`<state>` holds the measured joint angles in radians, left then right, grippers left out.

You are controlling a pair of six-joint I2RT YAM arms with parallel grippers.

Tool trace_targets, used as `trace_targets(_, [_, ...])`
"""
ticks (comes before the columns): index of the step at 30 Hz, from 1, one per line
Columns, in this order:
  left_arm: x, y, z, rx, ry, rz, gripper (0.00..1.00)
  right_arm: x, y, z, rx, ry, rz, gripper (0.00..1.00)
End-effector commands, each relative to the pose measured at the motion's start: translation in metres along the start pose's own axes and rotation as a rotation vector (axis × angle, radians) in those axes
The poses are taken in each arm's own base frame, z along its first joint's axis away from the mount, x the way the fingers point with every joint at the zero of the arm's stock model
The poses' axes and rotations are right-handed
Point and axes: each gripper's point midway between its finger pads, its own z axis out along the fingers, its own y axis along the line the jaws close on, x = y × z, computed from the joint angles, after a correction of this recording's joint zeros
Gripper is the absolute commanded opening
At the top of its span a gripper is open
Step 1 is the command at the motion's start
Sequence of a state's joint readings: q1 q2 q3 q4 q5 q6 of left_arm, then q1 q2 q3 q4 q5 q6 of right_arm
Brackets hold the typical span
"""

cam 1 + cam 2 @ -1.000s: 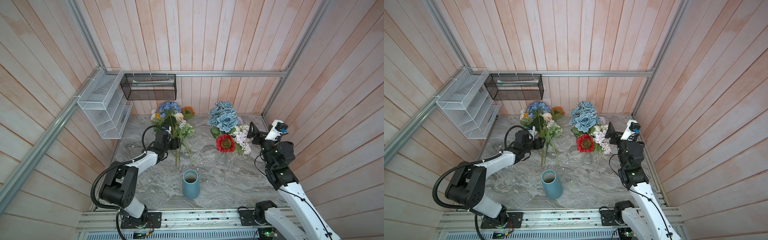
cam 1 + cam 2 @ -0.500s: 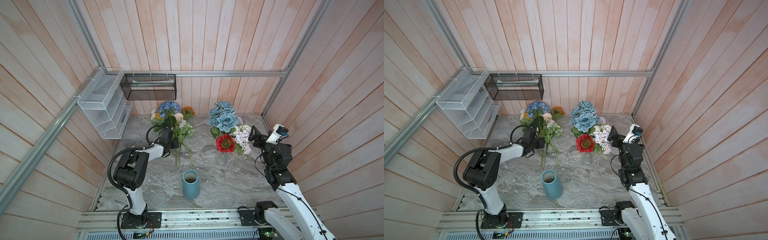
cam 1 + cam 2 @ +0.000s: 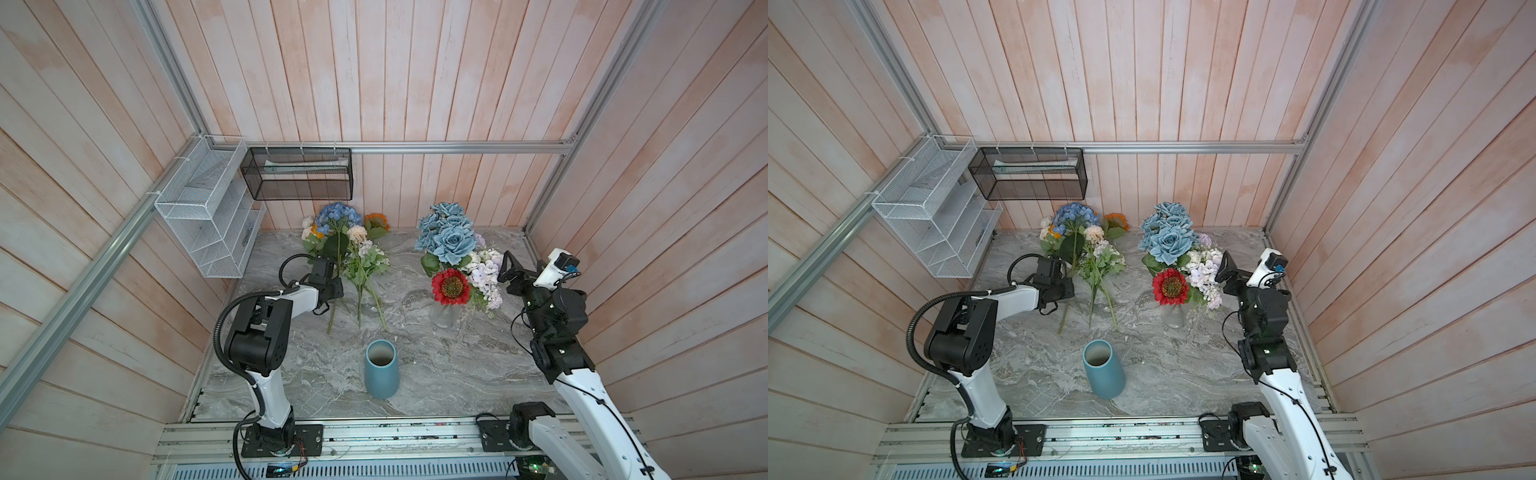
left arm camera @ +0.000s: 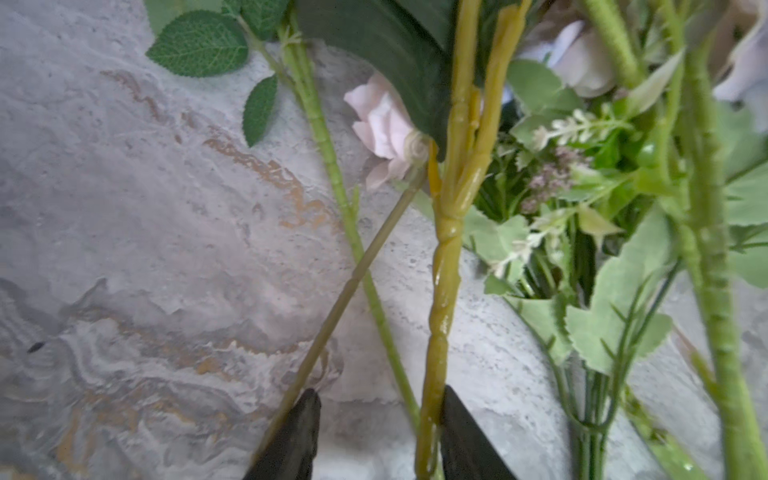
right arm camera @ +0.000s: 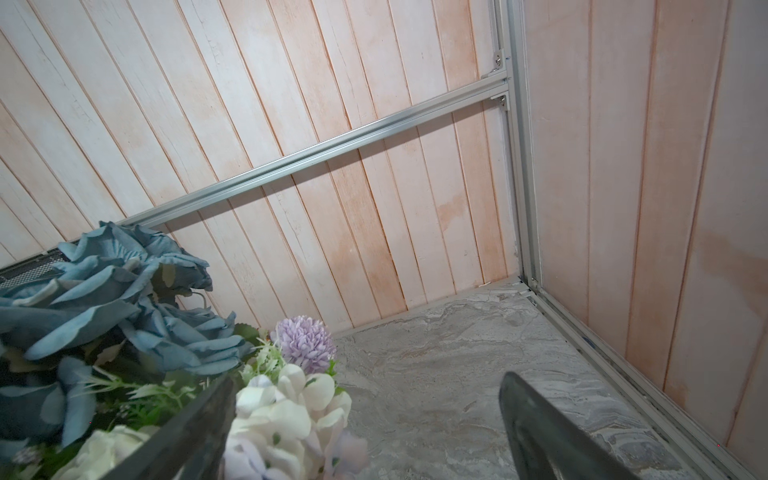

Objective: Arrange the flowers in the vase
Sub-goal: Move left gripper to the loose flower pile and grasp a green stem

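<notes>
Left tool (image 4: 378,419): jaws part-way apart, straddling a thick yellow-green stem (image 4: 444,270). One finger (image 4: 465,440) touches that stem; bare bench (image 4: 166,249) shows between it and the opposite finger (image 4: 299,436), so we call it not clamped. A thin stem (image 4: 353,286) runs under the opposite finger and a third green one lies between; risk of pinching more than one.

In both top views this tool (image 3: 332,289) sits low at mid-stem, reaching in from the bench's left edge, across the stem. We judge the stem is the blue hydrangea (image 3: 337,214) spray's.

Key relation: the loose flowers (image 3: 361,257) lie flat at back-left, blooms at the back edge, cut ends pointing to the front edge. Long axis roughly back-to-front. The blue vase (image 3: 381,370) stands upright, empty as far as we see, near the middle of the front edge, just past the cut ends, apart from them. So the vase is front-and-slightly-right of the tool, off to the right of the stem's own axis. Next move, our read: clamp, lift, swing the stem upright, cut end down over the mouth.

Left arm is nearer by far. Right tool (image 5: 370,380) is wide apart, holding nothing, raised beside the bouquet (image 3: 451,249) in the glass vase (image 3: 444,318) near the right edge, well apart from the loose sprays.
</notes>
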<state>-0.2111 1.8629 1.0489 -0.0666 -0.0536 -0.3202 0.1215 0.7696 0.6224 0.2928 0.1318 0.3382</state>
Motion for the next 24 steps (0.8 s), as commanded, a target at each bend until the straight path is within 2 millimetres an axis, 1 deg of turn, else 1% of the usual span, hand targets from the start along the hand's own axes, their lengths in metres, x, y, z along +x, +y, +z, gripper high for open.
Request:
trace_targets(1, [-0.002, -0.001, -0.007, 0.027, 0.001, -0.020, 0.47, -0.010, 0.003, -0.002, -0.015, -0.034, 0.013, 0.98])
trace_targets(4, [-0.001, -0.003, -0.004, 0.038, 0.020, -0.015, 0.47, -0.012, 0.004, -0.003, -0.022, -0.038, 0.022, 0.98])
trace_targets(8, [-0.002, -0.006, -0.004, 0.056, 0.018, -0.013, 0.49, -0.015, 0.004, -0.005, -0.015, -0.043, 0.017, 0.98])
trace_targets(11, [-0.002, -0.007, -0.004, 0.060, 0.019, -0.006, 0.45, -0.021, 0.004, -0.007, -0.008, -0.054, 0.005, 0.98])
trace_targets(14, [-0.004, -0.002, -0.004, 0.032, 0.020, -0.011, 0.41, -0.026, 0.002, -0.007, 0.009, -0.058, -0.007, 0.98])
trace_targets(15, [-0.005, 0.000, -0.005, 0.019, 0.017, -0.014, 0.42, -0.027, 0.001, -0.007, 0.019, -0.054, -0.010, 0.98])
trace_targets(17, [-0.008, 0.005, -0.008, -0.007, 0.014, -0.014, 0.46, -0.027, 0.000, -0.006, 0.028, -0.050, -0.012, 0.98])
trace_targets(19, [-0.011, 0.008, -0.015, -0.031, 0.006, -0.014, 0.53, -0.027, 0.001, -0.007, 0.022, -0.050, -0.011, 0.98])
trace_targets(21, [-0.017, 0.006, -0.027, -0.020, -0.018, -0.018, 0.57, -0.028, 0.002, -0.007, 0.016, -0.055, -0.009, 0.98])
trace_targets(22, [-0.021, 0.002, -0.034, 0.004, -0.032, -0.024, 0.58, -0.029, 0.003, -0.007, 0.013, -0.058, -0.008, 0.98])
trace_targets(24, [-0.031, -0.014, -0.050, 0.089, -0.070, -0.037, 0.60, -0.028, 0.004, -0.007, 0.004, -0.058, -0.007, 0.98])
